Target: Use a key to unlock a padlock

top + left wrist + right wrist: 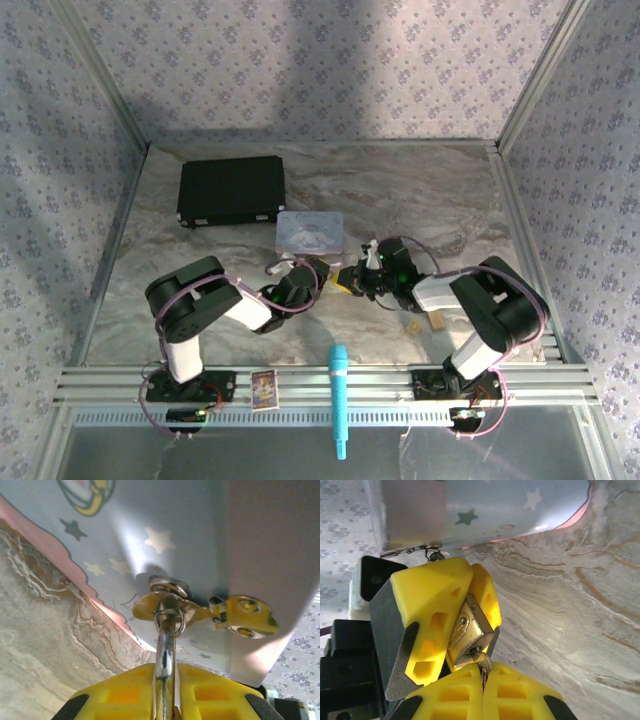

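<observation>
**Padlock** (470,634). The brass body shows in my right wrist view, clamped between the two yellow fingers (427,615) of the left hand (166,680). It is tilted, its keyhole face turned toward the camera, with the marble worktop (440,200) behind it. I cannot see the shackle.

**Key** (483,666). This thin grey metal piece is pinched between the fully closed fingers (520,695) of the right hand (483,682). Its tip meets the padlock's keyhole face. I cannot tell how deep it sits.

**Left wrist view.** A shiny metal piece (165,665) runs up out of the left hand's grip to a small ring (170,621). I cannot tell which part of the lock it is. Behind it is the star-printed wall of the pastel tin (310,232).

**Top view.** The two hands meet tip to tip near the middle of the worktop, just in front of the tin. Both arms are bent inward from their bases.

**Surroundings.**
- A black case (232,190) lies toward the far left corner, well apart from the hands.
- Two small tan blocks (425,322) rest beside the right arm.
- A turquoise stick (338,400) lies across the front rail between the two bases.
- A small printed card (264,388) sits on the rail to the left of the stick.
</observation>
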`<action>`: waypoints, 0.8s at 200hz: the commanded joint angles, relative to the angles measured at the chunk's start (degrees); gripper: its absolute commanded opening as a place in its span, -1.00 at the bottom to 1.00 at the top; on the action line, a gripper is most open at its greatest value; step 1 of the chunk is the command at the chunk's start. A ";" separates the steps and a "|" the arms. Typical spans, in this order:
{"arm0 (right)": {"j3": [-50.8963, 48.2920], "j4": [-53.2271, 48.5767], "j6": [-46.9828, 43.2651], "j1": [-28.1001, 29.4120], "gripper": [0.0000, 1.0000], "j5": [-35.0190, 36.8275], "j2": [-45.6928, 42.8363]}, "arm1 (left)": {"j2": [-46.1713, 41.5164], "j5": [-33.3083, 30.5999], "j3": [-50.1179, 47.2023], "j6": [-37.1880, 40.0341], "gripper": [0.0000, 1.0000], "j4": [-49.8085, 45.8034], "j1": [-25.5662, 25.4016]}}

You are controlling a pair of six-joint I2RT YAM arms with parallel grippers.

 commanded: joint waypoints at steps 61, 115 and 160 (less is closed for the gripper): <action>3.58 11.45 6.54 -0.54 -0.89 -6.60 3.48 | -2.54 7.65 0.00 -1.17 -1.00 -0.02 -3.77; 6.36 -23.91 -13.76 0.87 -0.37 4.10 -8.32 | -4.01 8.62 -0.30 -3.16 -1.00 -5.09 -2.87; 6.76 -40.62 -25.34 2.33 0.04 12.42 -15.66 | -5.99 8.86 -0.18 -2.95 -1.00 -9.98 -2.16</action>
